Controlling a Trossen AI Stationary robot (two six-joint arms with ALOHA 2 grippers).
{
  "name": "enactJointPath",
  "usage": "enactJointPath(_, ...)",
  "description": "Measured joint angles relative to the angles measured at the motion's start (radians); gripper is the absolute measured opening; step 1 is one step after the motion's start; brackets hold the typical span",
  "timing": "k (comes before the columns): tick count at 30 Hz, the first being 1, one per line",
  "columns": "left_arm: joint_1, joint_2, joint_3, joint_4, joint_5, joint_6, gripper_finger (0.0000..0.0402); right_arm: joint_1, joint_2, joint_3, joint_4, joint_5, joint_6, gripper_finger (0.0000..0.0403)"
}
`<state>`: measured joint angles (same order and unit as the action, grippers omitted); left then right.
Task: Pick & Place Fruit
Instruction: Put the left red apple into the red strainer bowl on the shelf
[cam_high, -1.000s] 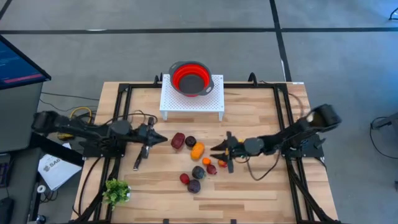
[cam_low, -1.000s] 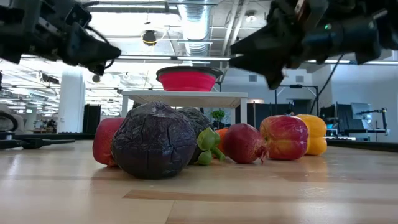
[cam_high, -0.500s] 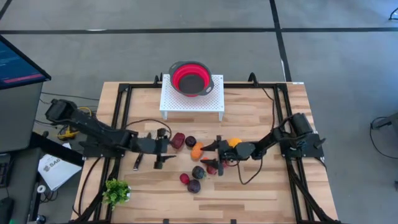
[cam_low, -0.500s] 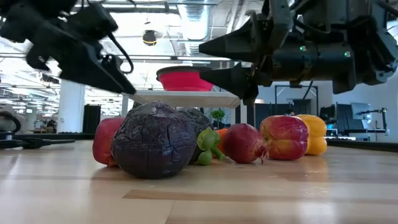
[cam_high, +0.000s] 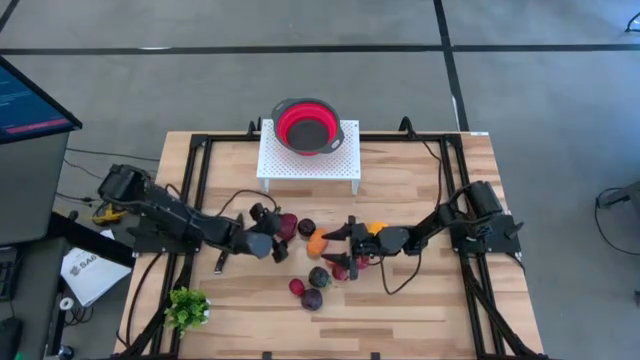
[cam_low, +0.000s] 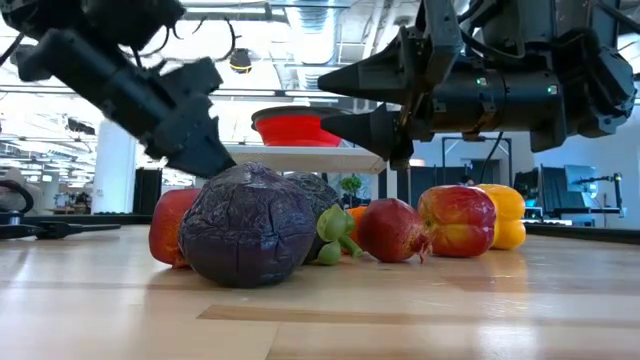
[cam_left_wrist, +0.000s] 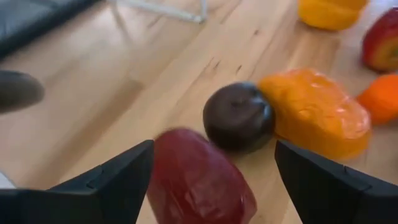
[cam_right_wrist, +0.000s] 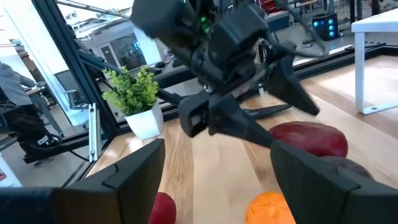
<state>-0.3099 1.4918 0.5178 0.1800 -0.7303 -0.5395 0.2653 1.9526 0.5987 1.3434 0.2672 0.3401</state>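
Centre of high view: left gripper (cam_high: 276, 237) jaws spread around oblong red toy fruit (cam_left_wrist: 198, 178) on wooden table (cam_high: 400, 300); right gripper (cam_high: 341, 249) jaws released above orange fruit (cam_high: 317, 242).

In the low view, a big dark purple fruit (cam_low: 247, 226) at lower left is covering most of a red fruit (cam_low: 171, 226) and the pieces behind it. In the left wrist view, a blurred red fruit (cam_left_wrist: 198, 180) is running off the bottom edge, and a yellow fruit (cam_left_wrist: 328, 12) is being clipped by the top edge.
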Motion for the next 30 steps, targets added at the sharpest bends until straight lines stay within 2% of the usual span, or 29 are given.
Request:
enactJointPath(4,0.0,0.048,0.0,0.002,-0.006,-0.093,0.0321,0.0,0.0,0.0,0.0,0.0,0.0,0.0285)
enactJointPath(12,0.0,0.106,0.002,0.011,-0.034,-0.172,0.0319,0.0,0.0,0.0,0.0,0.0,0.0,0.0286)
enactJointPath(24,0.0,0.106,-0.012,0.008,-0.039,-0.226,0.0317,0.001,0.0,0.0,0.0,0.0,0.01,0.0286)
enactJointPath(27,0.001,0.105,-0.015,0.008,-0.029,-0.226,0.0302,0.001,0.0,0.0,0.0,0.0,0.012,0.0286)
enactJointPath(30,0.001,0.092,-0.016,0.005,-0.001,-0.156,0.0281,0.001,0.0,0.0,0.001,0.0,0.012,0.0286)
